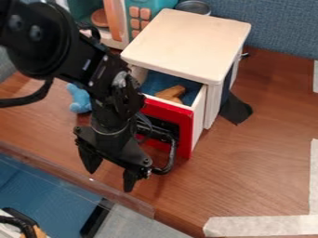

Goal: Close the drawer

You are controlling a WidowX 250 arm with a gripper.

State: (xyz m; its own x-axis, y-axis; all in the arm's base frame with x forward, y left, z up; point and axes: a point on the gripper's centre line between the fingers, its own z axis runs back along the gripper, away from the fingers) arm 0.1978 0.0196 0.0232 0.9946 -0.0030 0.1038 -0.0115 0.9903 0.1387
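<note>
Drawer (199, 114) is open, sticking out of the front of the cabinet (186, 42). My end effector (110, 180) hangs on the outer side of the drawer, out in front of the cabinet, so the drawer lies between me and the cabinet body. That's the relation that matters: its sliding axis runs from the cabinet front out toward my side, and closing should mean a push back along that line, into the cabinet.

End effector: two fingers spread apart, pointing down over the table (248, 162), nothing between them. One side of it sits right by the handle (172, 155); touching or just beside, can't tell. My guess is the step in hand is lining up on the front for the push. Could go wrong if a finger hooks the handle, or if I press off-center and the drawer skews in its opening.

Looks: red front (185, 125), boxy, with a black inset (162, 124) and the dark, curved handle standing out from it. Pale side wall, blue lining (156, 80) inside, plus a brown piece (172, 91) lying in it, seemingly low enough to go in with the drawer.
</note>
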